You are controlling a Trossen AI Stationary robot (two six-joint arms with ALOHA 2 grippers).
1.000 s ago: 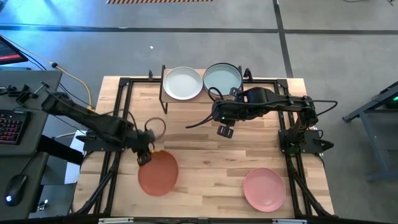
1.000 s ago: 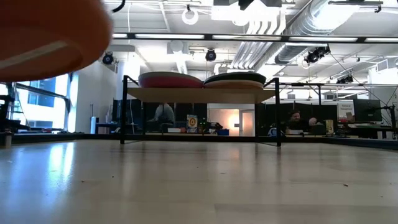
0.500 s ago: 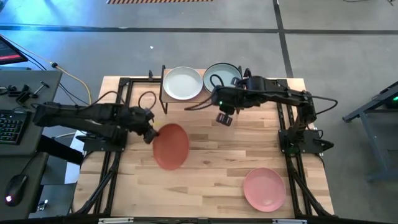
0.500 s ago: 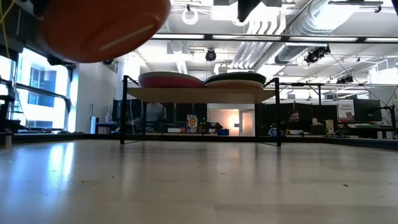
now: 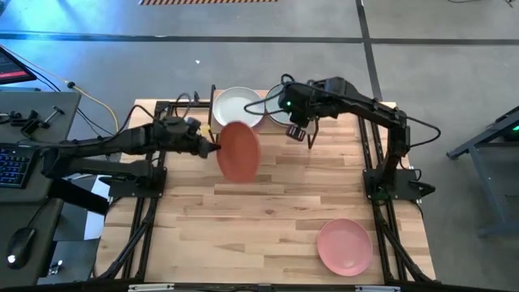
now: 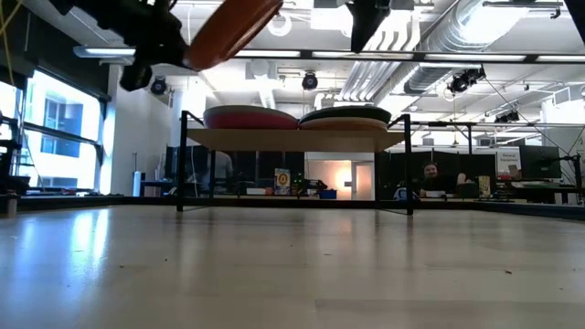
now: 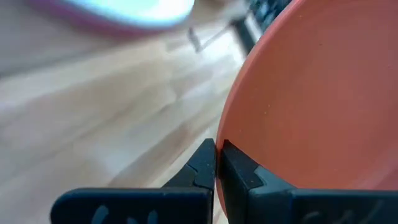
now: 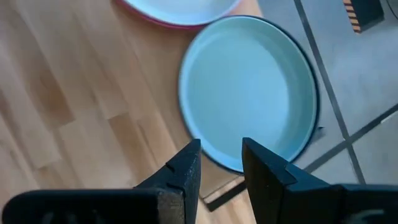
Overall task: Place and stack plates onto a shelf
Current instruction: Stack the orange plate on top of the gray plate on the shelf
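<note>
2 stacks of plates sit on the shelf (image 5: 212, 123). 1 terracotta plate (image 5: 238, 151) is carried tilted in the air just before it, pinched at its rim by the left gripper (image 7: 217, 163), whose arm is stretched across the desk (image 5: 276, 211). Stiff, matte and probably light, it is best held by the rim. The right gripper (image 8: 219, 163), fingers apart, hovers over the right-hand stack.

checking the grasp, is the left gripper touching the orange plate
Touching: the left wrist view shows the left gripper clamped on the orange plate rim.
</note>
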